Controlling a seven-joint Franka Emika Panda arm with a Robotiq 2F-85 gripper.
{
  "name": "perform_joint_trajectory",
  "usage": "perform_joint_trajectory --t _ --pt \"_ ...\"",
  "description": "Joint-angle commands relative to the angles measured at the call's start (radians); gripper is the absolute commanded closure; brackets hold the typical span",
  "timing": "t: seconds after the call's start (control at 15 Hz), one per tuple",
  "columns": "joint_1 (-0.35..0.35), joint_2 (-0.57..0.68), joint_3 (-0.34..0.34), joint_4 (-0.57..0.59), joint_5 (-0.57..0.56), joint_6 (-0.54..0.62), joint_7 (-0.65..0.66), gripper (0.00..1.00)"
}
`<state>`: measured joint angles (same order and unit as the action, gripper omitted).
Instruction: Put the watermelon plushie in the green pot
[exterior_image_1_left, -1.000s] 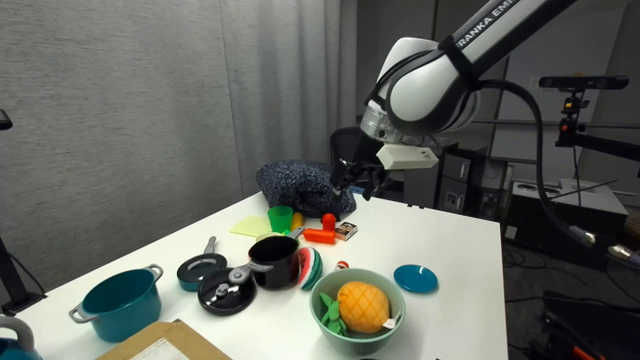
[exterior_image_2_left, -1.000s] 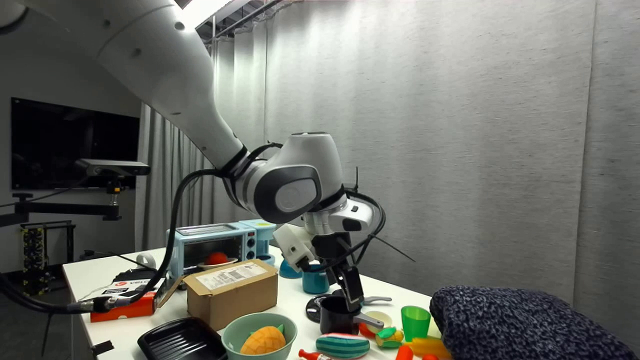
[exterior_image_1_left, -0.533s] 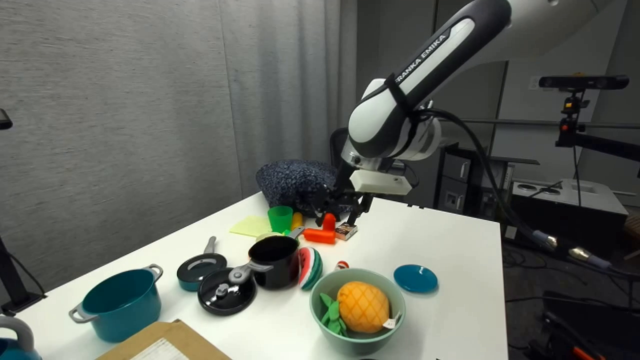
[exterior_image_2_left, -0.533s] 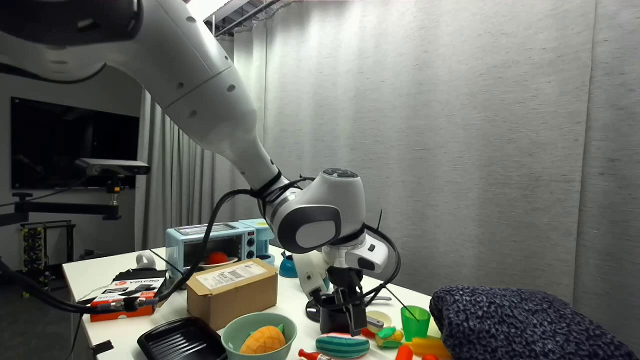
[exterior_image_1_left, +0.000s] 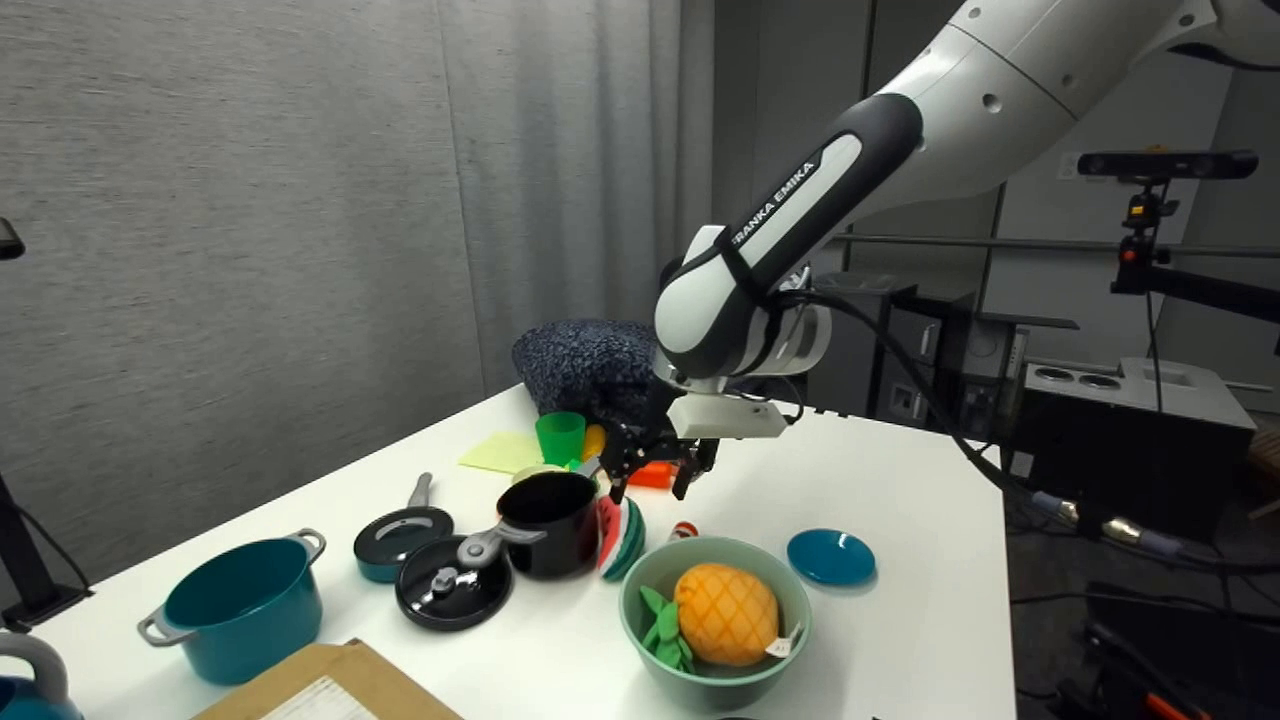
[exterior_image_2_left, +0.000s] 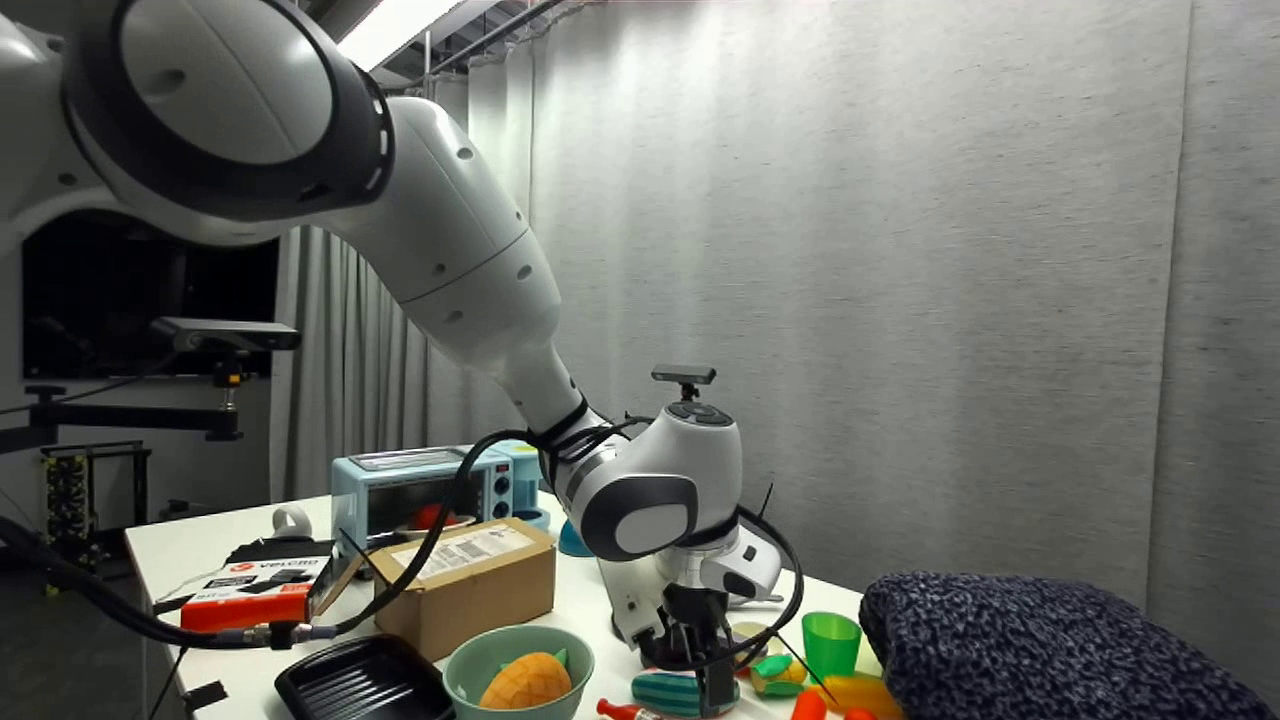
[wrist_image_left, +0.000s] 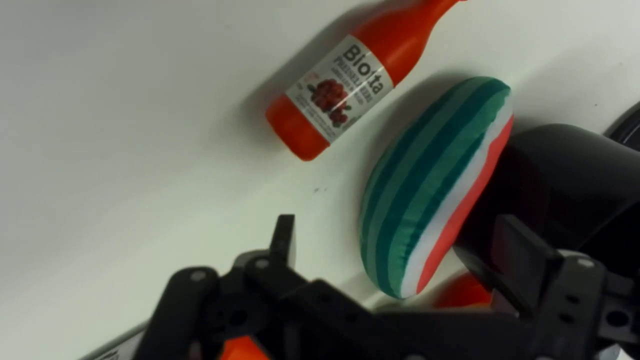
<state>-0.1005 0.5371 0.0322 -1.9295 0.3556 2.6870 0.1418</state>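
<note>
The watermelon plushie (exterior_image_1_left: 625, 538), with striped green rind and red face, lies on the table against the black pot in both exterior views (exterior_image_2_left: 665, 692). In the wrist view the plushie (wrist_image_left: 425, 190) lies ahead of and between my spread fingers. My gripper (exterior_image_1_left: 648, 492) is open and empty, low over the plushie's far end in an exterior view; it also shows over the plushie in an exterior view (exterior_image_2_left: 708, 690) and in the wrist view (wrist_image_left: 396, 222). The green pot (exterior_image_1_left: 700, 688) stands near the plushie and holds an orange pineapple plushie (exterior_image_1_left: 728, 612); the pot also shows in an exterior view (exterior_image_2_left: 485, 655).
The black pot (wrist_image_left: 555, 165) touches the plushie's red side, close to one finger. A red bottle (wrist_image_left: 345, 85) lies beside the rind. A blue plate (exterior_image_1_left: 832, 557), teal pot (exterior_image_1_left: 250, 610), green cup (exterior_image_2_left: 830, 643), cardboard box (exterior_image_2_left: 470, 590) and black grill pan (exterior_image_2_left: 365, 685) stand around.
My arm has reached forward and come down, bringing the open gripper from above the far side of the table to low over the watermelon plushie. The objects on the table have not moved.
</note>
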Motion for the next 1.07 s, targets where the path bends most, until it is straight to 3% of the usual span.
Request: perform_joint_trajectory --t 0.0,0.53,0.8,1.0 --pt "-0.009 0.060 0.033 0.084 0.025 -0.017 -0.005 0.00" --pt "0.045 0.096 -0.005 0.109 -0.052 -0.017 0.030 0.00" --pt "0.082 0.093 -0.074 0.108 -0.154 -0.043 0.066 0.00" --pt "0.071 0.096 -0.091 0.107 -0.175 -0.017 0.060 0.00"
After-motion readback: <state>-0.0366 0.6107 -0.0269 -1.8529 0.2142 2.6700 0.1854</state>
